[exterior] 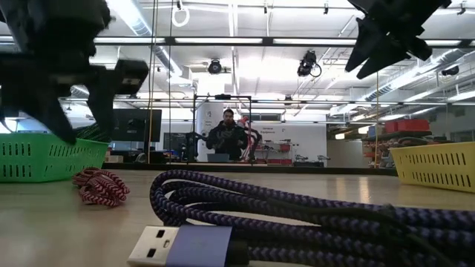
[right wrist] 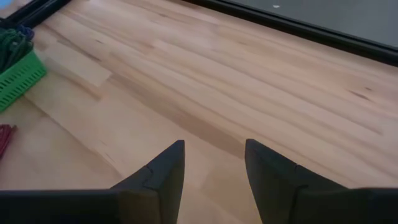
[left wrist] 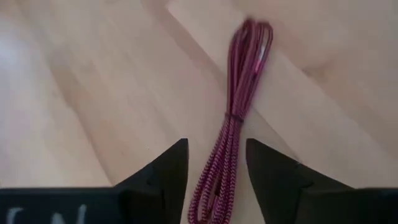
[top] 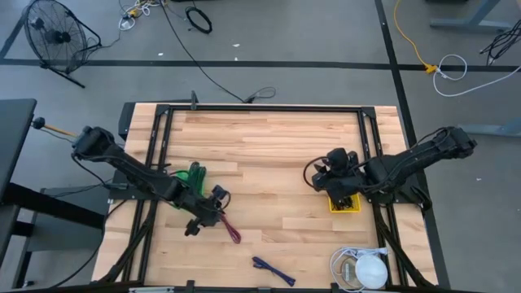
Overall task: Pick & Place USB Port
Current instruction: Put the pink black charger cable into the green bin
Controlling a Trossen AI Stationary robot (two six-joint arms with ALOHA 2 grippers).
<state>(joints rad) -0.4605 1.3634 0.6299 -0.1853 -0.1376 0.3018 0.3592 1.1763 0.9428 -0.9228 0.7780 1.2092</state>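
Currently on the counter (top: 269, 155): one red cable (left wrist: 233, 140), bundled and tied near its middle, lying flat just beside the green basket (top: 194, 177); one blue cable (top: 273, 270) with a USB plug, near the front edge; one yellow basket (top: 343, 203) on the right side; one white coil (top: 362, 268) at the front right corner.

Left tool (left wrist: 214, 180): hovers directly over the red cable, fingers apart, one on each side of the bundle's lower end, nothing held.

Right tool (right wrist: 214, 177): waits high over bare wood, fingers apart, empty.

Step in hand, by judgement: lowering onto the red cable to grip it.

Risks: the grip point sits away from the tie, where the loops look loose, so closing there may catch only some strands and let the rest sag or slip out on lifting. Fingers descending too far could press into the wood. A trailing end may snag the green basket's rim.
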